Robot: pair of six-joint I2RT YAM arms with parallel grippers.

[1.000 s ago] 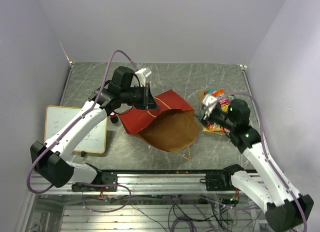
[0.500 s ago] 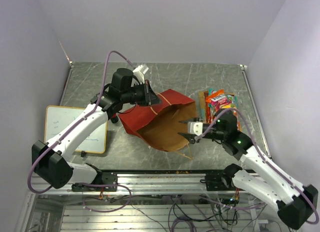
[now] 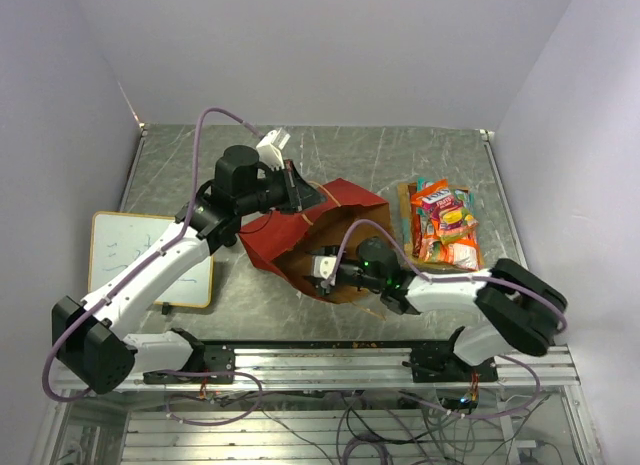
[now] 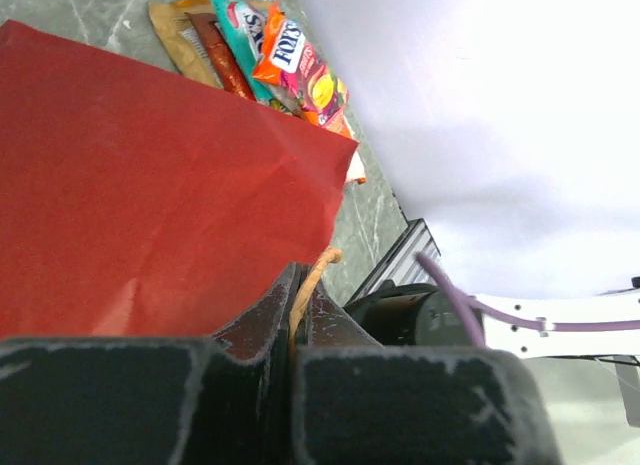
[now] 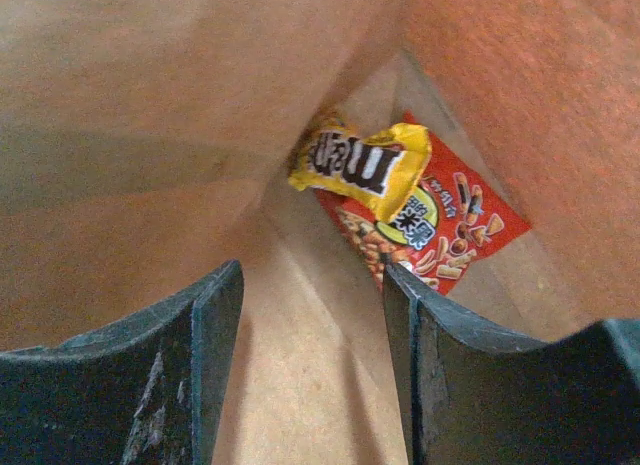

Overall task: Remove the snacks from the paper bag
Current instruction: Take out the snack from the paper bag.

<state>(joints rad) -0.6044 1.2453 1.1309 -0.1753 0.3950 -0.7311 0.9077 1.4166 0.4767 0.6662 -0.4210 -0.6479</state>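
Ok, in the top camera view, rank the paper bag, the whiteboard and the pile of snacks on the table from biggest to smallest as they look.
1. paper bag, clearly the largest.
2. whiteboard, partly covered by the left arm.
3. pile of snacks, somewhat smaller than the whiteboard.

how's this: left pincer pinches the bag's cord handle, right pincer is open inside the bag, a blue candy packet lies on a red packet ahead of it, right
Not quite: the candy packet is yellow, not blue, as the right wrist view shows. The rest holds: left pincer pinching the cord handle of the paper bag, right pincer open inside, the packet lying on a red packet.
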